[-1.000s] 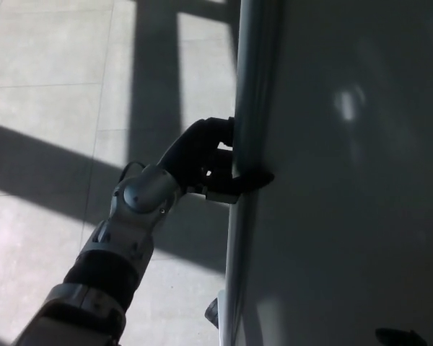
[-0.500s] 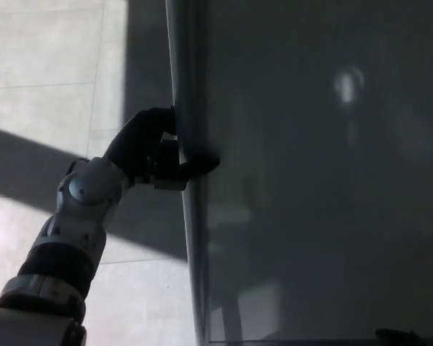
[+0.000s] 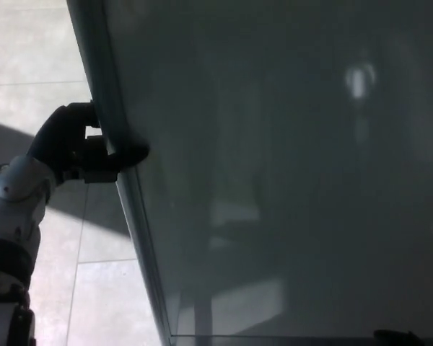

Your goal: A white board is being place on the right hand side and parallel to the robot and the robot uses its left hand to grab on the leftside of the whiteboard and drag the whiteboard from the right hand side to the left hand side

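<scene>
The whiteboard [image 3: 289,173] has slid leftward since a moment ago and now fills most of the view. The left robot hand [image 3: 83,148] clamps its left frame edge, one finger hooked over the front, above the tiled floor [image 3: 29,58].

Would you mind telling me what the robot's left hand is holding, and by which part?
The left hand is shut on the whiteboard, gripping the frame along its left edge, with one finger hooked over onto the board's face.

glossy whiteboard [image 3: 289,180], smooth metal-looking frame [image 3: 119,166], perhaps plastic black hand [image 3: 76,148], matt floor tiles [image 3: 29,58]
</scene>
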